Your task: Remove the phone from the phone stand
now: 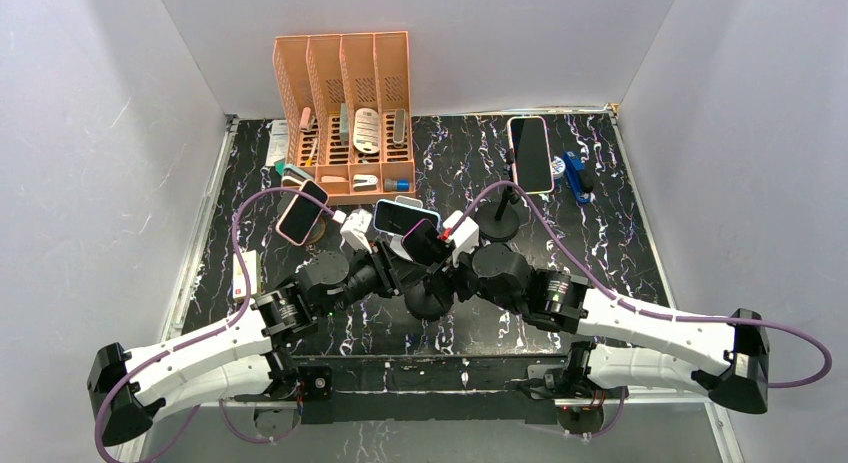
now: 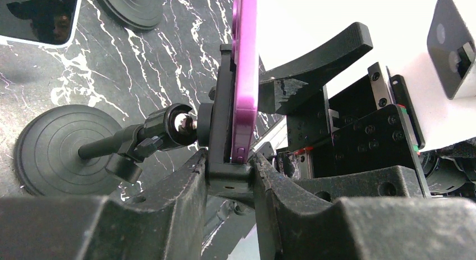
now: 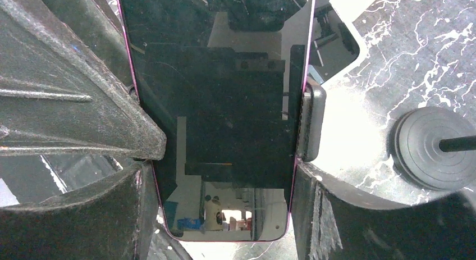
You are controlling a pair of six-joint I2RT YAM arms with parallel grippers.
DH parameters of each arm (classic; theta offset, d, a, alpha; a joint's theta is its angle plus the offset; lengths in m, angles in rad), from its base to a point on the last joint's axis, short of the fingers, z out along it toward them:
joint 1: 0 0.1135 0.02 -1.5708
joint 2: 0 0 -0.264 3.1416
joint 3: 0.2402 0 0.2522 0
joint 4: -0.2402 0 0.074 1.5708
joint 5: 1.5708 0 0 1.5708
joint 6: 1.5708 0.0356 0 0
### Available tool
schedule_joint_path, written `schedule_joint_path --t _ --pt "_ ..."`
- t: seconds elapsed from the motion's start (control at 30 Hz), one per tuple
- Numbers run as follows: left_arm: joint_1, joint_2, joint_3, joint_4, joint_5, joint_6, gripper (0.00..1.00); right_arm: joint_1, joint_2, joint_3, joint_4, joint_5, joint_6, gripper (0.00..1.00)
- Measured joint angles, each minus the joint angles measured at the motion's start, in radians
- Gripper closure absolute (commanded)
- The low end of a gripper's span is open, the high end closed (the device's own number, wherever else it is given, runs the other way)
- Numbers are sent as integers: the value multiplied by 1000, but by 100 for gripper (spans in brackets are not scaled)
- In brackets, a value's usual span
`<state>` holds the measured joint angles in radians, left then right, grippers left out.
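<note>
The phone (image 3: 219, 103) isn't out yet: it sits in the phone stand (image 2: 222, 103) cradle, mid table (image 1: 640, 233), toward the near edge. Your left gripper (image 2: 229, 170) is clamped on the cradle's bracket behind the phone, right gripper (image 3: 224, 159) pinching the phone's long edges. Glossy glass, smooth purple rim, matte black plastic cradle; the lift-out is what remains.

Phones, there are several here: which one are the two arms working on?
The purple-edged phone at the centre, with the jaws of both arms around it and its stand. The other phones stand apart, untouched.
</note>
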<state>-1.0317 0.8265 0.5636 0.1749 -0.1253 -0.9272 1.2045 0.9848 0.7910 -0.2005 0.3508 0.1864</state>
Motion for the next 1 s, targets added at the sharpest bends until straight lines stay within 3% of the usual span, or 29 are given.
schedule_joint_path --t 0.07,0.3,0.47,0.53,1.0 --pt "0 0 0 0 1 0 98 0 -4 -3 2 2 2 34" --pt "0 -7 -2 0 8 13 68 2 -6 -4 3 0 8 47" --pt "0 -41 -23 -8 13 37 45 1 -10 -5 -1 3 14 48" --pt "0 -50 -32 -20 14 48 40 -6 -14 -8 -7 12 20 47" --pt "2 -27 -32 11 24 64 38 -6 -17 -10 -10 9 20 47"
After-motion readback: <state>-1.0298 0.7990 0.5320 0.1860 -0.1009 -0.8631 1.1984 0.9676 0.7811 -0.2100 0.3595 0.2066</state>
